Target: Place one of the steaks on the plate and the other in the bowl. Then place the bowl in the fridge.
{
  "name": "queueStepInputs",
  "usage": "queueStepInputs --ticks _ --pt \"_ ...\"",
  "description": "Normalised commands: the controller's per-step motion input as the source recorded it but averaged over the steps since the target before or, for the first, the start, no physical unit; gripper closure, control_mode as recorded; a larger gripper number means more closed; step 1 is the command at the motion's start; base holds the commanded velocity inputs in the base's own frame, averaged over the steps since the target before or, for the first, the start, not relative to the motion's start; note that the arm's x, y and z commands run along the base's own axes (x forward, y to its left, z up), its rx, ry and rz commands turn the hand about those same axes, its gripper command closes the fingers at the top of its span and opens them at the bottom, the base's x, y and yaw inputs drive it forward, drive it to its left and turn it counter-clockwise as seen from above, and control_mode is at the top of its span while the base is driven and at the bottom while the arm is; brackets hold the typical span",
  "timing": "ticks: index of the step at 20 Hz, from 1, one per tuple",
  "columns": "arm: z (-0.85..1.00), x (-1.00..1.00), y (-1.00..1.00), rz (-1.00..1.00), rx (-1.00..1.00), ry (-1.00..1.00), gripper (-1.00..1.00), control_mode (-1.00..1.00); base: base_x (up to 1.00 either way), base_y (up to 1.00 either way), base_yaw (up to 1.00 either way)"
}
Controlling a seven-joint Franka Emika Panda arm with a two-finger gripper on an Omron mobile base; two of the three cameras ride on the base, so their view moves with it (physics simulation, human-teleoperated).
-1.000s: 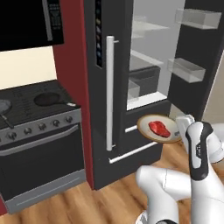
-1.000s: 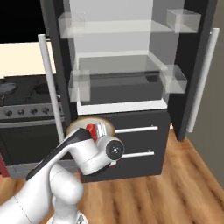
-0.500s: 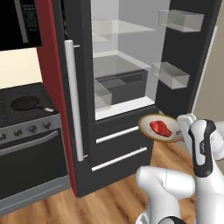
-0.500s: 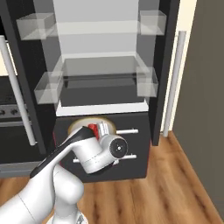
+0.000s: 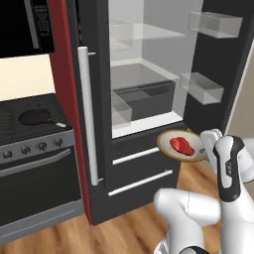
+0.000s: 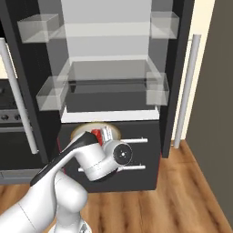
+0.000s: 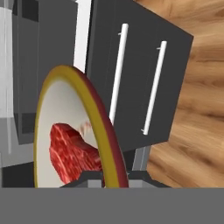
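Fridge [image 5: 144,74] stands open in front of you, doors swung wide, so the glass shelves and the clear door bins are reachable without any further handle work. The two drawers [image 6: 136,154] below are shut, their silver bars facing you. The stove [image 5: 34,144] sits to the left with a dark pan [image 5: 34,116] on it, well apart from the job in hand.

Your arm reaches forward at roughly drawer height, just below the white lip of the lowest open shelf. That puts the load under the shelf line; you likely need to lift before you push in, or the rim may catch the lip.

The bowl [image 5: 181,146] is carried in the air in front of the drawers, near the fridge but not inside it. It looks roughly level in the left base view, which keeps the contents from sliding.

The pincer [image 7: 114,177] is closed narrow on the bowl's near rim, an edge grip that leaves the inside free.

One steak [image 5: 182,145] lies inside the bowl, resting on the whitish bottom.
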Motion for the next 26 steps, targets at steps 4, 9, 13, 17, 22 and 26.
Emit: queueStepInputs --ticks 4,9,13,17,22,26 --pt "0.00 0.00 0.00 0.00 0.00 0.00 1.00 1.00 0.48 -0.16 0.14" --pt "0.00 0.00 0.00 0.00 0.00 0.00 1.00 1.00 0.52 -0.17 0.14" --pt "0.00 0.00 0.00 0.00 0.00 0.00 1.00 1.00 0.45 -0.17 0.12" --pt "0.00 0.00 0.00 0.00 0.00 0.00 1.00 1.00 0.47 -0.32 0.14" --pt "0.00 0.00 0.00 0.00 0.00 0.00 1.00 1.00 0.37 -0.24 0.04" --pt "0.00 0.00 0.00 0.00 0.00 0.00 1.00 1.00 0.39 0.00 0.14"
